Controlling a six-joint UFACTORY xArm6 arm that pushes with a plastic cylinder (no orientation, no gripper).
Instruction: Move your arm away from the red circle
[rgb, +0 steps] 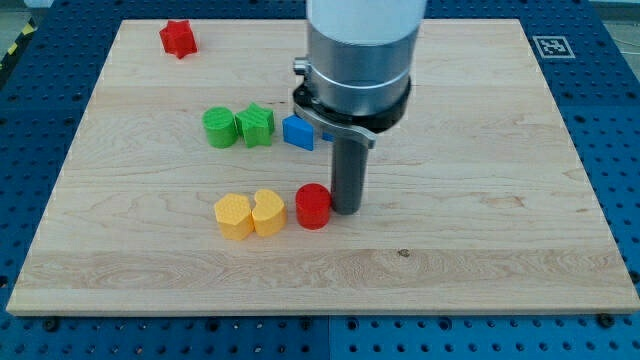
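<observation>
The red circle (312, 207) lies on the wooden board (480, 200) near the middle, a little toward the view's bottom. My tip (347, 209) stands just to its right, touching it or nearly so. The rod rises from there to the large grey arm body (360, 60) at the view's top centre.
Two yellow blocks, a hexagon (234, 216) and a heart (268, 212), sit side by side left of the red circle. A green circle (219, 127), a green star (255, 125) and a blue block (298, 132) form a row above. A red star (178, 38) lies at top left.
</observation>
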